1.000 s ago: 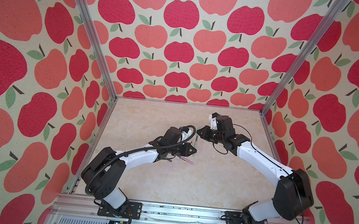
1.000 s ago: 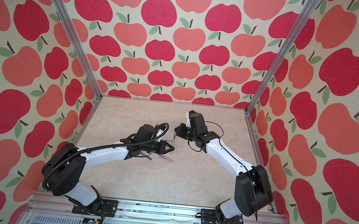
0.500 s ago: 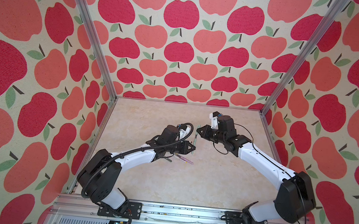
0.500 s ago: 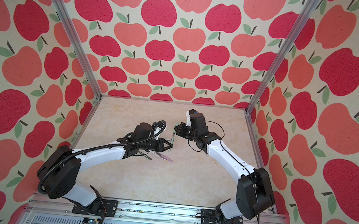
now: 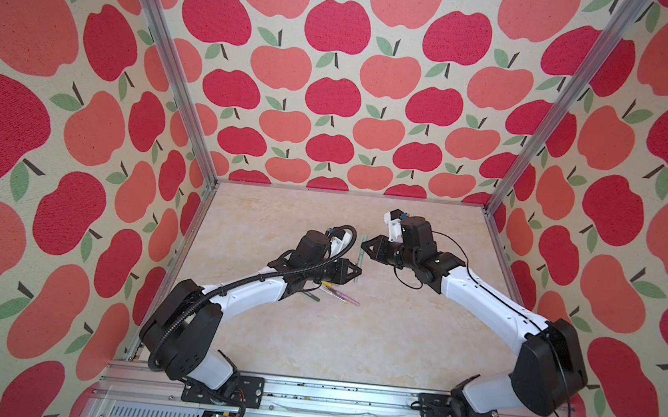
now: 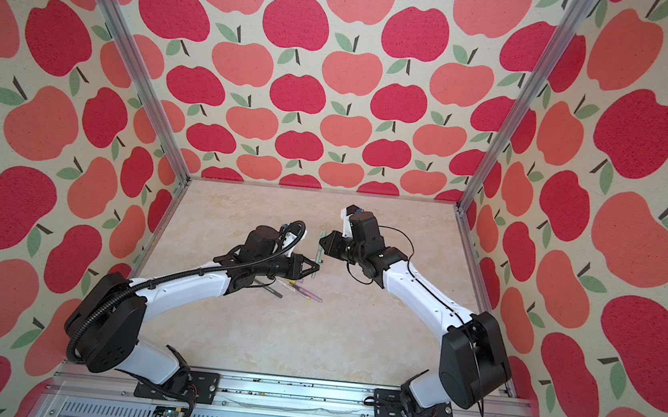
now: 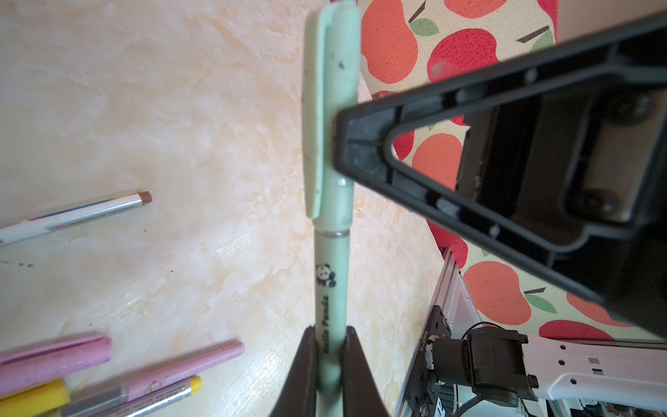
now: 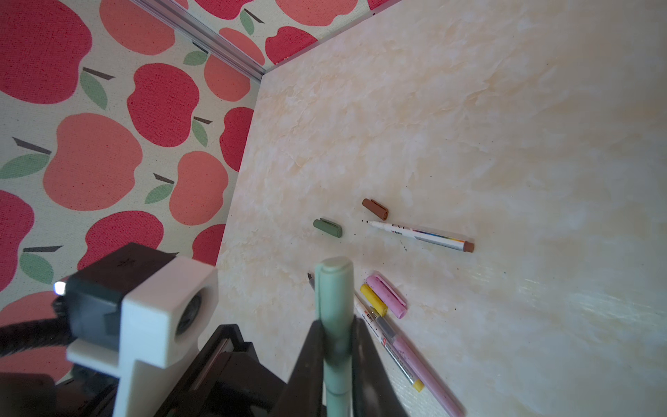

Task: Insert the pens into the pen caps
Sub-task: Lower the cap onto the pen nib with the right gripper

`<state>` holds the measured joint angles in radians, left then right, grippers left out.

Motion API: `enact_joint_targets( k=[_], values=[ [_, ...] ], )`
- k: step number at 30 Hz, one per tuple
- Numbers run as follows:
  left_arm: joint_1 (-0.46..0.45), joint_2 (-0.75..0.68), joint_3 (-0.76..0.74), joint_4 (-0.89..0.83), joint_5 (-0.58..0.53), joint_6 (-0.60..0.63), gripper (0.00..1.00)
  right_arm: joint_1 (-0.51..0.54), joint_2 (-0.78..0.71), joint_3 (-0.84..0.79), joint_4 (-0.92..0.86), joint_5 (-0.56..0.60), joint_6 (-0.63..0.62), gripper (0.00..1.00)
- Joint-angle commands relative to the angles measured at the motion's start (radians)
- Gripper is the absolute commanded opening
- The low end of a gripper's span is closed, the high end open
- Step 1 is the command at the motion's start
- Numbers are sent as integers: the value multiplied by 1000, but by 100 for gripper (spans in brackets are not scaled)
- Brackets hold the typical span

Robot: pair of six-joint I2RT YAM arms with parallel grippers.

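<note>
Two claws meet on one pen above the pale marbled surface (image 5: 394, 340).
The left claw (image 6: 318, 263) is clamped on the barrel of the slim sage green plastic pen (image 7: 332, 289), holding it clear of the surface. The right claw (image 8: 337, 332) has its fingers either side of the stubby sage green plastic cap (image 7: 341, 65) fitted over that pen's end; whether they press on it I cannot tell. On the surface lie a lilac-pink pen (image 8: 429, 379), a white pen with a brown end (image 8: 422, 235) and a white-and-yellow pen (image 8: 388, 334). Loose near them are a lilac-pink cap (image 8: 387, 296), a dark green cap (image 8: 327, 228), a brown cap (image 8: 375, 209) and a yellow cap (image 8: 373, 305).
</note>
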<state>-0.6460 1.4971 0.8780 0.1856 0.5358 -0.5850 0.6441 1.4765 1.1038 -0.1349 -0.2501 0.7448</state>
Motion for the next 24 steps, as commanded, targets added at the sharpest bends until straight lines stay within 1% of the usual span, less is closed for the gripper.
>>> enact_joint_targets(
  k=[1,5,7,9,11,15,18,22,24],
  values=[
    [29,-28,1,11,0,41,0,1,-37,0,-50,-60,-39,30],
    [31,-38,-2,-33,55,81,0,-37,-72,7,-21,-148,-74,51],
    [31,-46,-4,-60,91,106,0,-56,-93,8,-7,-210,-104,61],
    [33,-53,-4,-81,134,129,0,-67,-111,13,-11,-262,-144,68],
    [36,-61,-5,-97,197,158,0,-77,-124,21,-39,-297,-189,73],
    [39,-93,-10,-117,315,212,0,-94,-156,17,-80,-324,-247,75],
    [46,-119,-14,-138,369,243,0,-108,-184,-1,-79,-342,-258,75],
    [49,-155,-23,-156,386,270,0,-117,-203,-13,-80,-360,-262,75],
    [50,-166,-26,-161,386,275,0,-116,-203,-13,-79,-365,-258,73]
  ],
)
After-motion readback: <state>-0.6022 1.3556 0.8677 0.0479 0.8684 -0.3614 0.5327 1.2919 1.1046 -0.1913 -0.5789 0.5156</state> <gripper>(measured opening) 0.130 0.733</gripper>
